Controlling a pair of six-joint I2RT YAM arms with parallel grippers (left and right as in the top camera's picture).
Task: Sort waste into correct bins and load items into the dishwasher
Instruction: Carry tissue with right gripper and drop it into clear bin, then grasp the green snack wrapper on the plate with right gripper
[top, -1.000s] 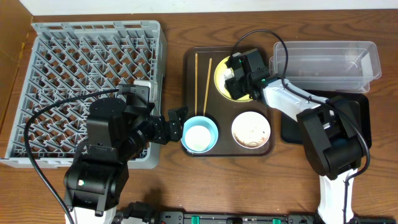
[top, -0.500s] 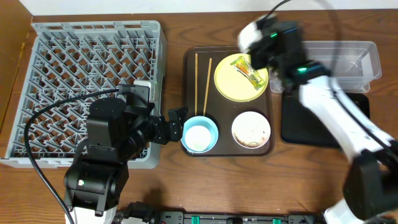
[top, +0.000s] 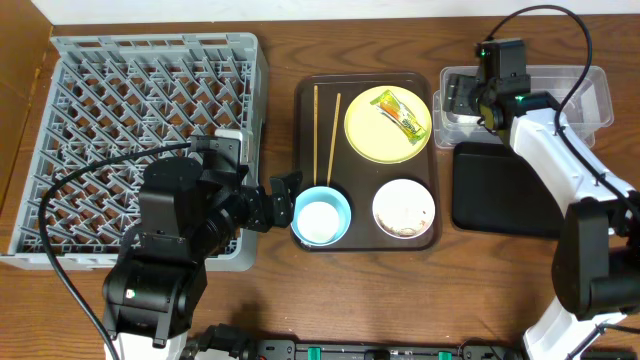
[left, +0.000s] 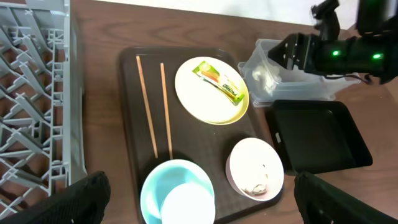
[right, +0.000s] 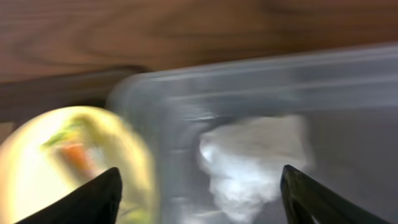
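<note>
The right gripper (right: 202, 196) hangs over the clear, smooth-walled rectangular tub (top: 590, 85) with its 2 dark fingers spread apart. The crumpled white tissue (right: 255, 158) lies inside the tub, at the end nearest the brown serving tray (top: 358, 185). The left gripper (top: 283, 198), fingers also apart, sits beside the round light-blue bowl (top: 322, 215), and the glossy snack wrapper (top: 401, 119) rests on the flat yellow plate (top: 365, 135).
</note>
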